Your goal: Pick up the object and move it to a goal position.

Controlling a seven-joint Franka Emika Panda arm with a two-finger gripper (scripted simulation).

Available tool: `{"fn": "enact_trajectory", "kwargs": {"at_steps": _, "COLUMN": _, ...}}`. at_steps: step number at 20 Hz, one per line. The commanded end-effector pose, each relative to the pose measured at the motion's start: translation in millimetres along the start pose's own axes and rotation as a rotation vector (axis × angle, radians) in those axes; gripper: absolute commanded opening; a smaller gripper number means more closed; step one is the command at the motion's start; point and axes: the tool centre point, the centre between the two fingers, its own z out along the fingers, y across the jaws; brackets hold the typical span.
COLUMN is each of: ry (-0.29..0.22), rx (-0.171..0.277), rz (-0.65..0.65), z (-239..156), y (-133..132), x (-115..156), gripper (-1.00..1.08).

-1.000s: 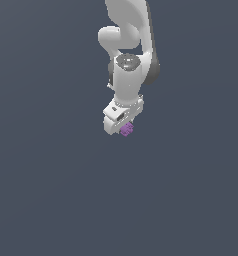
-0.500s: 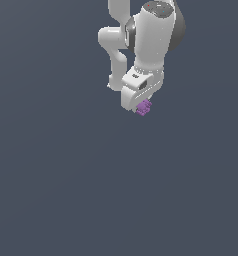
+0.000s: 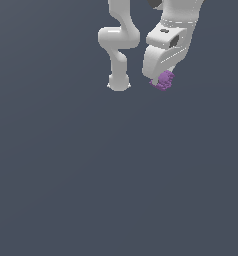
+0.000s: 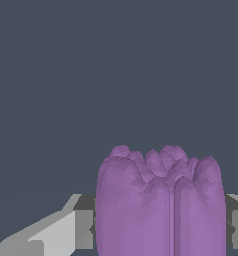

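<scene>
The object (image 3: 164, 80), small, purple and lumpy, is being held at the tip of the gripper (image 3: 162, 81), up in the air near the top of the exterior view, toward that view's right. In the wrist view the object (image 4: 160, 202) is being seen close up, its bumpy surface filling the space between the two fingers (image 4: 84, 225), which are being pressed against its sides. The white arm (image 3: 119, 45) is being shown bent, its base standing on the plain grey floor (image 3: 91, 175) just to the exterior view's left of the gripper.
</scene>
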Motion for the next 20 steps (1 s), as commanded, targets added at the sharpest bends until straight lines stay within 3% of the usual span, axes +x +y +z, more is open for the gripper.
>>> {"fn": "enact_trajectory", "kwargs": {"at_steps": 1, "ry": -0.001, "rx": 0.001, "rz": 0.0, "z": -25, "y": -15, "x": 6, "gripper": -1.0}}
{"fn": "enact_trajectory", "kwargs": {"at_steps": 10, "ry": 0.001, "rx": 0.002, "rz": 0.002, "z": -100, "y": -54, "x": 28, "gripper": -1.0}}
{"fn": "enact_trajectory", "kwargs": {"at_steps": 20, "ry": 0.001, "rx": 0.002, "rz": 0.003, "z": -136, "y": -72, "x": 41, "gripper": -1.0}}
